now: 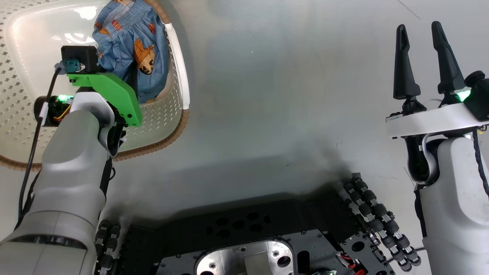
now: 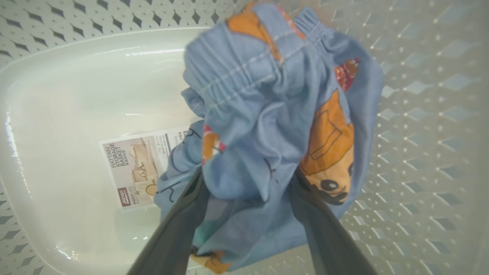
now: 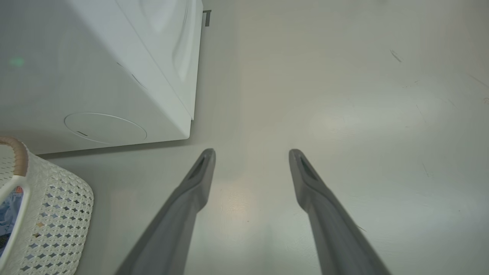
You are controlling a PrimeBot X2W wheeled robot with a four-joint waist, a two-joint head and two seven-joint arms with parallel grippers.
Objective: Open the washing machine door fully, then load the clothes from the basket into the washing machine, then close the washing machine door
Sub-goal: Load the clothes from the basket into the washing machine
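The clothes [image 2: 267, 126] sit bunched in the basket [image 2: 420, 114], soft, light and floppy, so I'd pinch the thick crumpled middle that the spread-wide left gripper [image 2: 246, 173] straddles, while the right gripper [image 3: 250, 156] hangs unclenched over the floor [image 3: 344, 95].

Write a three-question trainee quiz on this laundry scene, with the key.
1. True or false: the light-blue cartoon-print fabric garment lies inside the cream-white perforated plastic basket.
2. What sits between the fingers of the left tool? A. the garment's fabric B. a white towel C. nothing
3. Which tool hangs open above the pale floor, near the big white washing machine?
Key: 1 true; 2 A; 3 the right tool.
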